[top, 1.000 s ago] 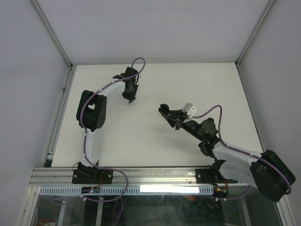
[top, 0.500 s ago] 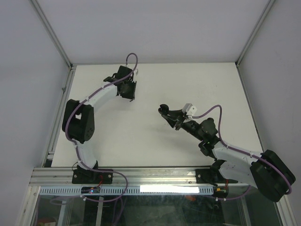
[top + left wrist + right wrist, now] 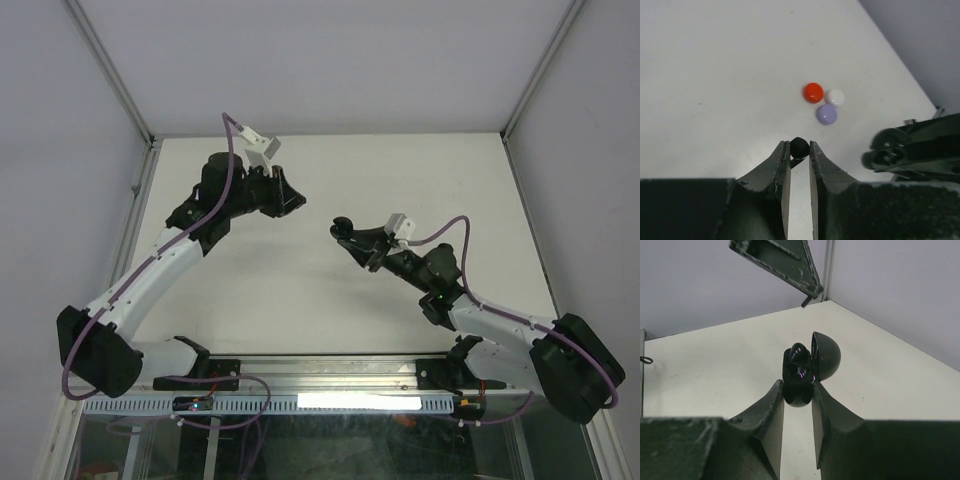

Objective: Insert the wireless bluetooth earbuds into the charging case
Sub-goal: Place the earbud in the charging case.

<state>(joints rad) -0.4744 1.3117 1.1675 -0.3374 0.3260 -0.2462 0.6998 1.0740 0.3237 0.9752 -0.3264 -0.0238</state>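
A small black earbud [image 3: 800,148] is pinched at the tips of my left gripper [image 3: 799,143], which is shut on it above the table. In the top view the left gripper [image 3: 292,200] hangs just left of my right gripper [image 3: 345,231], with a small gap between them. The right gripper [image 3: 798,385] is shut on the black charging case [image 3: 799,369]. The case is held upright with its domed lid [image 3: 827,356] swung open to the right. The left fingers [image 3: 785,262] show at the top of the right wrist view, above the open case.
Three small round domed pieces lie close together on the white table below the left gripper: red [image 3: 813,92], white [image 3: 834,97] and lilac [image 3: 826,114]. They do not show in the top view. Grey walls [image 3: 300,60] close the table at the back and sides.
The left arm has stretched out and lifted its gripper high above the table. The right gripper with the open case has shifted slightly left.
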